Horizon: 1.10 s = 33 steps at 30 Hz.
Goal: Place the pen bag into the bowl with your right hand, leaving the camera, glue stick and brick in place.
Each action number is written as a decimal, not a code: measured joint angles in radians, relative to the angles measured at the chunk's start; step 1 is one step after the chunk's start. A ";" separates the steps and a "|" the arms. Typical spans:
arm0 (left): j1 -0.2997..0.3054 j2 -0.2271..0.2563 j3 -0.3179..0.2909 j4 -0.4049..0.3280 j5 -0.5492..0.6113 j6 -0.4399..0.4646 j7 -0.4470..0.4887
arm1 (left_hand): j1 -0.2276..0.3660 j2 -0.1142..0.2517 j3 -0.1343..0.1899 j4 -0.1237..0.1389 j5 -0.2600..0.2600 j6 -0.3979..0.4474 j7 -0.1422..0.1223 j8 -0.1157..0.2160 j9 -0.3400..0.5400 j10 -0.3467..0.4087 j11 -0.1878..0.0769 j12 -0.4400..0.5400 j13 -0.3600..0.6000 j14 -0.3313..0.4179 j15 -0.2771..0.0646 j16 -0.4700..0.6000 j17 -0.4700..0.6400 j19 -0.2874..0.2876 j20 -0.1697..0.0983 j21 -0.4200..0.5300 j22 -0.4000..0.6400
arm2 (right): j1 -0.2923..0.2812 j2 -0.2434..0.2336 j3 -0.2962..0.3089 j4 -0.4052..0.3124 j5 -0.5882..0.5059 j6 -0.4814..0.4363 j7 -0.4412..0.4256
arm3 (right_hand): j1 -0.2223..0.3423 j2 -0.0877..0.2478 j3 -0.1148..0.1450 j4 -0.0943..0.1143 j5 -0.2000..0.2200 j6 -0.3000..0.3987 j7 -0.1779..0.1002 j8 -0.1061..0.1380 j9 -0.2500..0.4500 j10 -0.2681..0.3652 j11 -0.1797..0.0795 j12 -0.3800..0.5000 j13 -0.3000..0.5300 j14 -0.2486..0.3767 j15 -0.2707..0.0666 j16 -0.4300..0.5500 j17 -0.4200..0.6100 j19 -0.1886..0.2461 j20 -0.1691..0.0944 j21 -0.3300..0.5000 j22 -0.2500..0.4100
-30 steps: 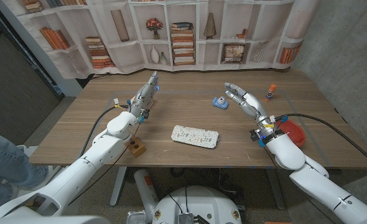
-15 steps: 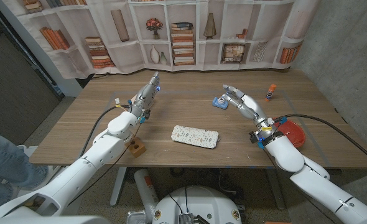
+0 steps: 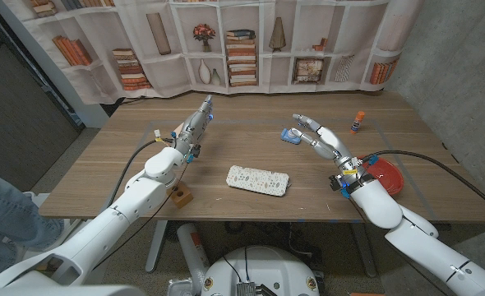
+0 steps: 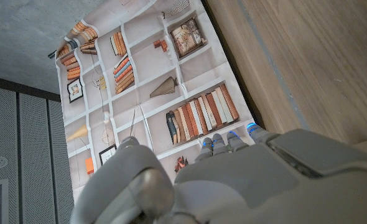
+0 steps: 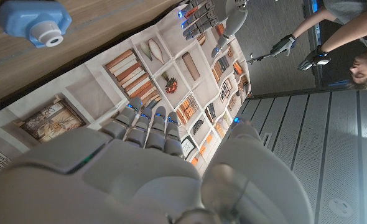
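Since a second ago my right hand [image 3: 318,136] has drawn back a little from the blue camera [image 3: 290,136], and its fingers are still open with nothing in them. It hovers over the table [image 3: 103,177] just beside the camera, not touching it as far as I can tell. My left hand [image 3: 195,123] has stayed where it was, raised toward the far edge with its fingers straight and close together, holding nothing. Nothing on the table has moved.

The pen bag [image 3: 258,180] lies flat near the middle of the table, a little toward the near edge, well apart from both hands. The red bowl [image 3: 388,177] sits by the right edge, partly hidden behind my right forearm. The glue stick [image 3: 357,122] stands near the far right corner, too small to read. The brick [image 3: 180,196] sits at the near edge, partly covered by my left arm. In the right wrist view, a person's arms show at the picture's edge, cut off.
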 measured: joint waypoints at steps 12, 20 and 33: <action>-0.017 -0.003 0.011 0.009 0.010 0.019 -0.001 | 0.000 0.000 0.000 0.000 0.000 0.000 0.000 0.000 0.000 0.000 0.000 0.000 0.000 0.000 0.000 0.000 0.000 0.000 0.000 -0.004 0.000 | 0.020 -0.002 -0.018 0.018 -0.021 0.004 -0.001 | 0.005 0.005 0.004 -0.004 0.000 0.000 0.000 0.000 0.000 0.000 0.000 0.000 0.000 0.000 0.000 0.000 -0.002 0.000 0.000 -0.008 0.000; -0.029 -0.005 0.017 0.014 0.015 0.029 -0.001 | 0.005 0.005 0.000 0.000 0.000 0.000 0.000 0.000 0.000 0.000 0.000 0.000 0.000 0.000 0.000 0.000 0.000 0.000 0.000 -0.004 0.000 | 0.032 -0.004 -0.027 0.029 -0.035 0.008 -0.004 | 0.012 -0.002 0.000 -0.008 0.000 0.000 0.000 0.000 0.000 0.000 0.000 0.000 0.000 0.000 0.000 0.000 -0.002 0.000 0.000 -0.011 0.000; -0.047 -0.011 0.022 0.031 0.017 0.032 -0.011 | 0.005 0.005 -0.004 -0.004 0.000 0.000 0.000 0.000 0.000 0.000 0.000 0.000 0.000 0.000 0.000 0.000 0.000 0.000 0.000 -0.004 0.000 | 0.026 -0.014 -0.032 0.001 -0.095 -0.027 -0.031 | 0.017 0.004 0.004 -0.012 0.000 0.000 0.000 0.000 0.000 0.000 0.000 0.000 0.000 0.000 0.000 0.000 -0.002 0.010 -0.002 -0.015 0.000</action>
